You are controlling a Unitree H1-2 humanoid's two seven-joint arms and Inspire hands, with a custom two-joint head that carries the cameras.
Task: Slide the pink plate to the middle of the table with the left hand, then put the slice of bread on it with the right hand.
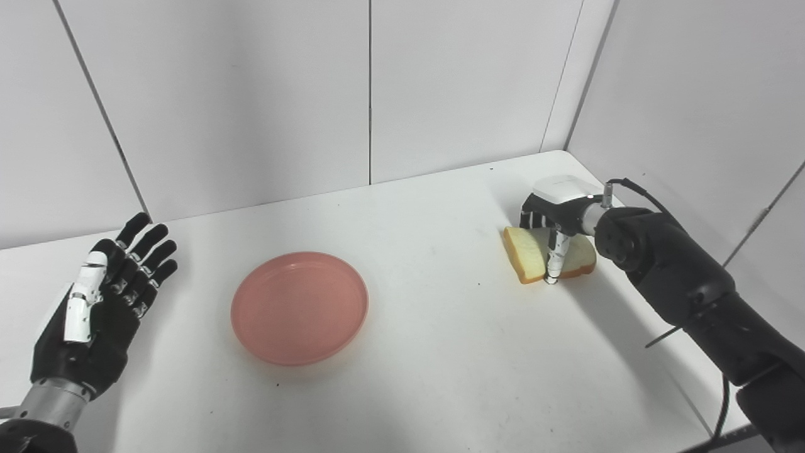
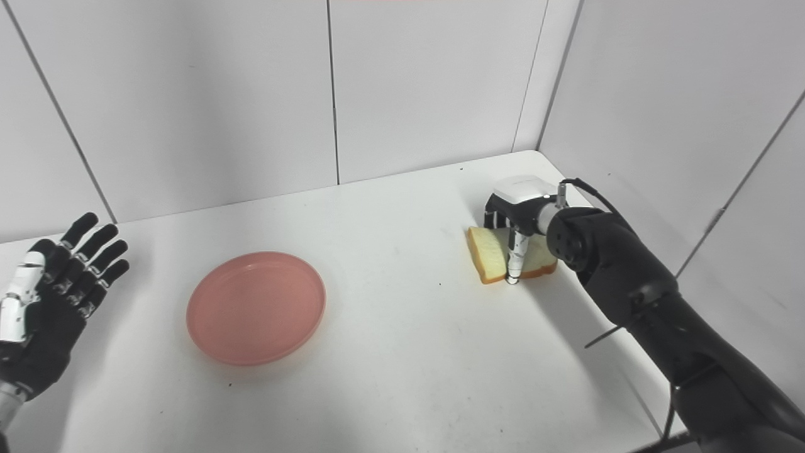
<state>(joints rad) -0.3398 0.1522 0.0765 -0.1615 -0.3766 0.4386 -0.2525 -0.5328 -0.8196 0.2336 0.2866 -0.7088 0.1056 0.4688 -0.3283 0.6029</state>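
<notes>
The pink plate (image 1: 299, 308) lies empty on the white table (image 1: 440, 352), a little left of the middle. My left hand (image 1: 104, 302) hovers to its left, palm up and fingers spread, holding nothing and apart from the plate. The slice of bread (image 1: 525, 251) lies at the right side of the table. My right hand (image 1: 556, 214) sits over it, thumb (image 1: 555, 258) down against the near crust and the other fingers curled behind the far edge, closed on the slice. The bread's far part is hidden under the hand.
White panel walls (image 1: 371, 94) close the table at the back and right, close behind the right hand. The table's right edge (image 1: 692, 402) runs under my right forearm. A cable (image 1: 641, 195) loops off the right wrist.
</notes>
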